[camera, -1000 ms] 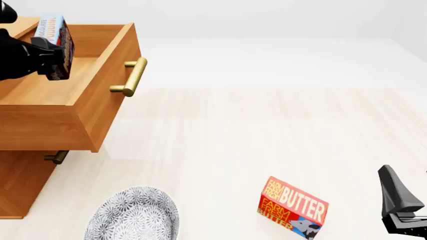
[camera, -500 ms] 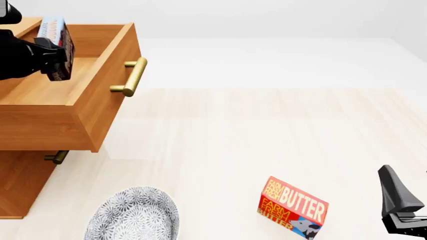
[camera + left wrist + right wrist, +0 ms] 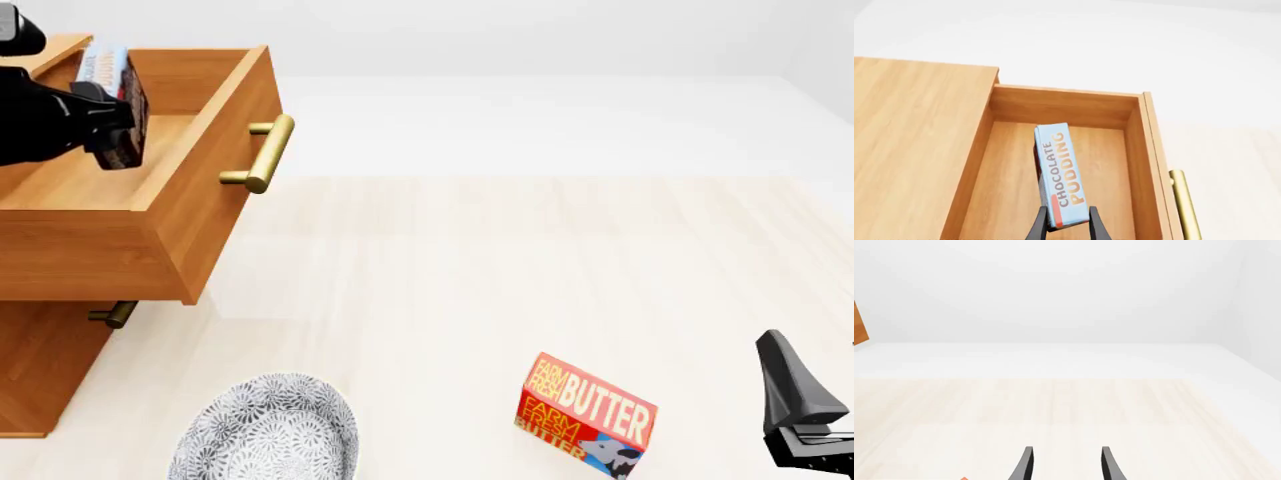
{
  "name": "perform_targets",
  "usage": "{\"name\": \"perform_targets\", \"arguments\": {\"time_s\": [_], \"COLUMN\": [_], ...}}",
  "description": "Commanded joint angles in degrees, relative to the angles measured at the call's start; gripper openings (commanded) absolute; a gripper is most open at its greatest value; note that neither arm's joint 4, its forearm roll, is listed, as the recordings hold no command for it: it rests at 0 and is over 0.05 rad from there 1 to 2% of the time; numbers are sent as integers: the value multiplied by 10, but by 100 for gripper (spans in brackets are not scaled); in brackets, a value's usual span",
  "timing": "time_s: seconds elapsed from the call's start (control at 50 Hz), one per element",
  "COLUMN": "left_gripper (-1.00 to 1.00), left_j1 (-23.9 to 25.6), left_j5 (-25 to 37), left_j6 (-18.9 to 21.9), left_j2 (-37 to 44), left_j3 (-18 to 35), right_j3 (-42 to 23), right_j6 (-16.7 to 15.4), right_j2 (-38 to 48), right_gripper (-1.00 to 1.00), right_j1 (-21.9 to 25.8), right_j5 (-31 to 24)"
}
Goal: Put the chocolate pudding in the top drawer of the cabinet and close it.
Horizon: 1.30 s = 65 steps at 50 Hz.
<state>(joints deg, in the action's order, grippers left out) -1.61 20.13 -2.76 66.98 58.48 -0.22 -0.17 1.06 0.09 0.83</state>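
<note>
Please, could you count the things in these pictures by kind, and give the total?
Pudding boxes: 1, chocolate pudding
Butter boxes: 1, butter box
Bowls: 1, patterned bowl
Cabinets: 1, cabinet
Total: 4

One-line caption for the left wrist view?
Left gripper holds the chocolate pudding over the open top drawer of the cabinet.

My left gripper (image 3: 114, 125) carries the chocolate pudding (image 3: 107, 75) lower than 1 second ago, so the box now sits deeper over the open top drawer (image 3: 200, 150), its upper end below the earlier height.
</note>
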Motion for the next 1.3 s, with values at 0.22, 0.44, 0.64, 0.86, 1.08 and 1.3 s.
{"name": "perform_targets", "arguments": {"time_s": [0.22,0.44,0.64,0.86,1.08,1.3], "left_gripper": [-100,-100,-100,-100,100,100], "left_j1": [-6,-7,-8,-2,11,8], "left_j5": [-11,-15,-16,-16,-15,-15], "left_j6": [-1,-2,-2,-5,-16,-14], "left_j2": [5,11,11,11,4,0], "left_j3": [-12,-12,-13,-13,-14,-15], "right_j3": [0,0,0,0,0,0], "right_j6": [0,0,0,0,0,0], "right_j2": [0,0,0,0,0,0], "right_gripper": [100,100,100,100,100,100], "right_j1": [0,0,0,0,0,0], "right_j5": [0,0,0,0,0,0]}}
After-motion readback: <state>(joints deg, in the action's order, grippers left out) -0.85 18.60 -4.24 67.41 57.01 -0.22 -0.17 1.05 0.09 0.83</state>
